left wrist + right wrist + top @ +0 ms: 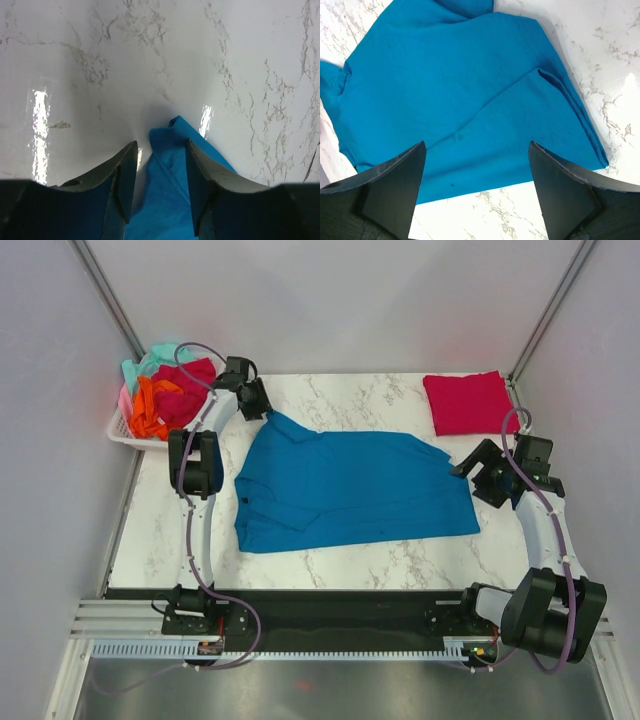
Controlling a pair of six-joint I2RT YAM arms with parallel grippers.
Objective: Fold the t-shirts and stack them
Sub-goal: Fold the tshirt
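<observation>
A teal-blue t-shirt (350,490) lies spread flat across the middle of the marble table (350,562). My left gripper (264,410) is down at its far left corner. In the left wrist view a tip of the blue cloth (165,190) runs up between the two fingers of the left gripper (161,145); the jaws stand partly apart, with a gap still showing on the left side. My right gripper (462,470) hovers wide open at the shirt's right edge. The right wrist view shows the gripper (477,147) over the shirt (450,80), holding nothing. A crimson t-shirt (468,403) lies folded at the back right.
A white basket (130,436) sits off the table's back left corner, heaped with orange (150,408), dark red (188,388) and mint (140,365) shirts. Grey walls close in both sides. The arm bases stand along the near edge.
</observation>
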